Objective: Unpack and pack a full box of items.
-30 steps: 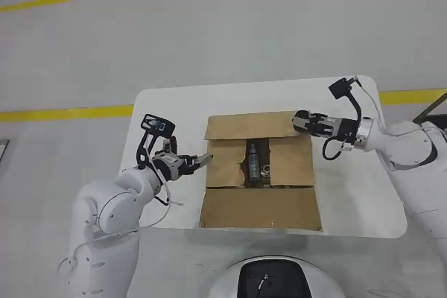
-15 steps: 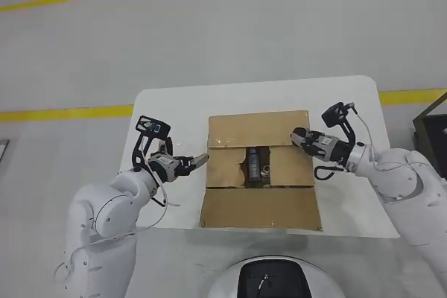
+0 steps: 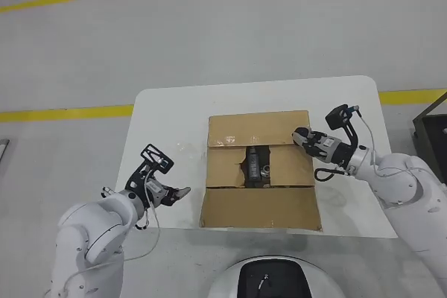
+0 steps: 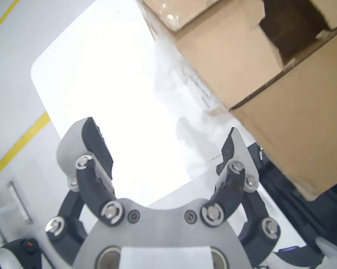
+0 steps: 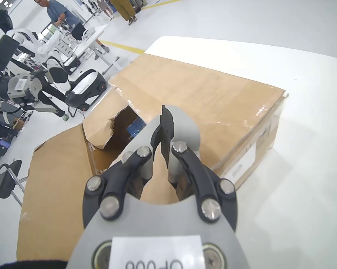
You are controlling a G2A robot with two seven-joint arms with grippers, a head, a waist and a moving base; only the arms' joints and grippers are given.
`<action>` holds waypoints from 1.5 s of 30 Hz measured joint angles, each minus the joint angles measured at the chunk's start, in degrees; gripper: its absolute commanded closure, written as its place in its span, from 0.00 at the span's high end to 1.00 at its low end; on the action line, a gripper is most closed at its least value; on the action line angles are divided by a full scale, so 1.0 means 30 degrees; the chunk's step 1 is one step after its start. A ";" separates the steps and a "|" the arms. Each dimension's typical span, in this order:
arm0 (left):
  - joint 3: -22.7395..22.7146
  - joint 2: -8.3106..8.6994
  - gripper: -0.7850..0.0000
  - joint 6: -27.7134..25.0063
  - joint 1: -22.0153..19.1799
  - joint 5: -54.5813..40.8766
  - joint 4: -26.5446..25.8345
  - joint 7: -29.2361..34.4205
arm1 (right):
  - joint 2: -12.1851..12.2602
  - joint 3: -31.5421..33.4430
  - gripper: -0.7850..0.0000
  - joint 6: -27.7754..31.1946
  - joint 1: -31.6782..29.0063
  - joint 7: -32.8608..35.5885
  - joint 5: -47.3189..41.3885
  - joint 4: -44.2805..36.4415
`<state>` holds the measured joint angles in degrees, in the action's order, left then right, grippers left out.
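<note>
My left gripper (image 4: 160, 132) hangs open beside the box (image 3: 257, 127); my right gripper (image 5: 163, 125) sits closed over the box's right edge.

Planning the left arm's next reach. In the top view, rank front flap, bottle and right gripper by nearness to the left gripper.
1. Front flap, just beside the left gripper.
2. Bottle, inside the box, mid-table.
3. Right gripper, over the box's right side.
</note>
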<state>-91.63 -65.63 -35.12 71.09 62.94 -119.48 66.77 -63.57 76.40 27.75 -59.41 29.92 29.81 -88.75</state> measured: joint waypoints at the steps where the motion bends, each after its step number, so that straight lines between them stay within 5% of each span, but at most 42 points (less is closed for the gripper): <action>1: -0.0005 0.0052 1.00 -0.0394 0.0367 0.0216 -0.0083 -0.0013 | 0.0004 -0.0013 0.00 0.0020 0.0001 0.0000 0.0005 0.0004; 6: 0.0657 0.0240 1.00 -0.1687 0.1998 0.0419 -0.0313 -0.0873 | 0.0017 -0.0127 0.00 0.0069 0.0090 0.0019 0.0050 0.0079; 11: 0.1506 0.0313 1.00 -0.1862 0.2096 -0.0551 -0.0355 -0.1658 | 0.0016 -0.0256 0.00 0.0051 0.0228 -0.0006 0.0041 0.0164; 18: 0.2811 0.0405 1.00 -0.1761 0.0929 -0.0602 -0.0188 -0.2191 | 0.0039 -0.0382 0.00 0.0084 0.0272 0.0110 0.0004 0.0211; 29: 0.2807 0.0506 1.00 0.0272 -0.0723 -0.2169 -0.0068 -0.3380 | 0.0144 -0.0298 0.00 0.0201 0.0095 0.0497 -0.0036 -0.0049; 45: 0.5568 0.0188 1.00 0.4916 -0.4018 -0.0867 0.3879 -0.5089 | 0.0393 0.2197 0.00 -0.1713 -0.0245 -0.1078 -0.1527 -0.3240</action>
<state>-74.92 -65.06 -20.38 59.04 60.34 -107.84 51.50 -62.39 82.99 22.61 -60.14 26.68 25.23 -98.47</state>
